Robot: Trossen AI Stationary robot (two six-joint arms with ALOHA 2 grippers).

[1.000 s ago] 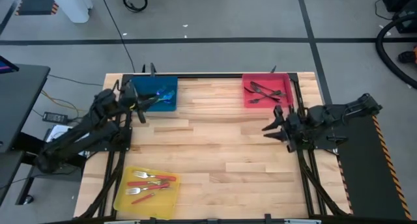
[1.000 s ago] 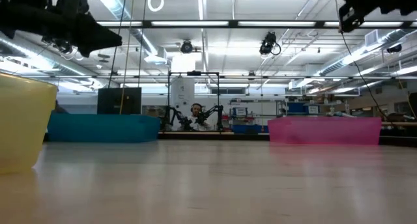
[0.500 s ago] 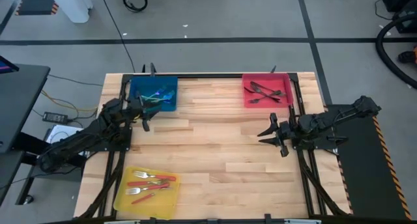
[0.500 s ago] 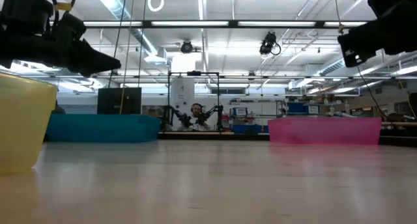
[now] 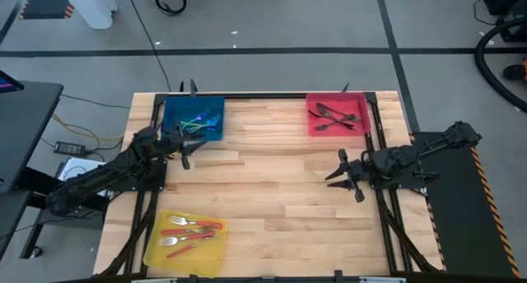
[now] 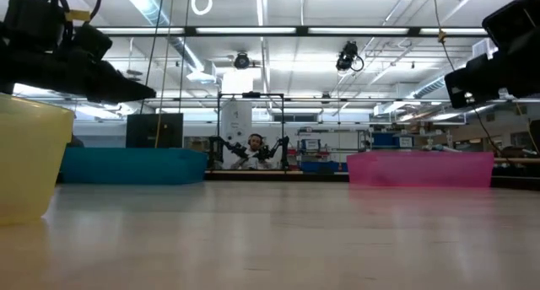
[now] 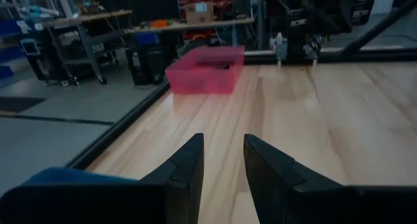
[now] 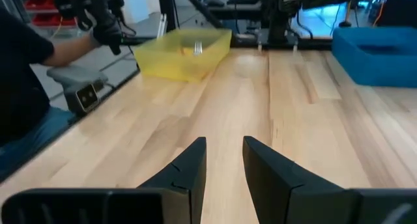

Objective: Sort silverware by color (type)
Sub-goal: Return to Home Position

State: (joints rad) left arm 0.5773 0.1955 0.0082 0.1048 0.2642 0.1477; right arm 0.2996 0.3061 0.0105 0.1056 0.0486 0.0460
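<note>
Matte wood-plank table (image 5: 272, 192) in strip-lit workshop (image 6: 253, 113) carries square trays (image 5: 311, 132) of forks (image 5: 333, 116); left tool (image 5: 184, 150) and right tool (image 5: 334, 169) hang released above.

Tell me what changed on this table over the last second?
The left end effector pulled back from the blue square tray and dropped lower; the right end effector slid toward the near edge of the wooden table and dropped lower too. Both hold nothing. The red square tray, the yellow square tray and all the silverware stayed put.

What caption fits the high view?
Silverware sorted into blue tray, red tray, yellow tray; left claw and right claw open above table.
</note>
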